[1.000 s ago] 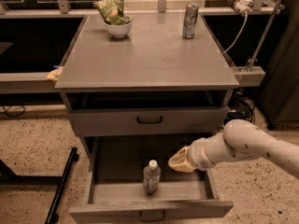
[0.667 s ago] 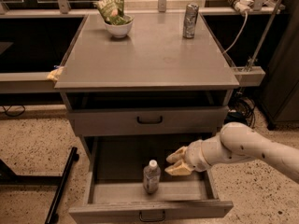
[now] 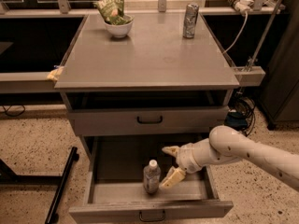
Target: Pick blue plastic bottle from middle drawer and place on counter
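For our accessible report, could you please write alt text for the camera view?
A robot's open gripper sits inside the pulled-out middle drawer, just right of an upright blue plastic bottle, its fingers spread and not yet around it. Above, the grey counter holds a silver can and a white bowl with a green snack bag.

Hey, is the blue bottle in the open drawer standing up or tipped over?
Upright: the blue plastic bottle stands on the middle drawer floor, white cap on top. The gripper is just to its right, open.

Cream hand (image 3: pixel 169 165) beside pale-blue bottle (image 3: pixel 151 177)
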{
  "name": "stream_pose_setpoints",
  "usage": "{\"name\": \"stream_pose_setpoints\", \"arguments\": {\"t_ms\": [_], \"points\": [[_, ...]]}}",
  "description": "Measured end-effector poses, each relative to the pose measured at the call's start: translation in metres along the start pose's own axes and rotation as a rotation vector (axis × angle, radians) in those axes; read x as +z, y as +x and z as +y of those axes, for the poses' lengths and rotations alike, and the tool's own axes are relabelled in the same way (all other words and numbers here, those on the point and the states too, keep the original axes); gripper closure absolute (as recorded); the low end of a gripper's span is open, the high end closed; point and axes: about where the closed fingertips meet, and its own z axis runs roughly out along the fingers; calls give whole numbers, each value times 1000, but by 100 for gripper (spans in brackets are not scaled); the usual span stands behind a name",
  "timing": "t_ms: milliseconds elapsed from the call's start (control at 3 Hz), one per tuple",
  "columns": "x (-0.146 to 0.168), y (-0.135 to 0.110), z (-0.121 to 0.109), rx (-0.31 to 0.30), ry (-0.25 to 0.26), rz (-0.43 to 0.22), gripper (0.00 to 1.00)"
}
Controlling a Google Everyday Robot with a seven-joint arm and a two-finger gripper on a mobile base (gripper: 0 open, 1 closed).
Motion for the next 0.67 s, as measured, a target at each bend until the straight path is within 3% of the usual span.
{"name": "stream_pose_setpoints", "arguments": {"t_ms": [667], "points": [[55,1,-9,-51,-83,-36,17]]}}
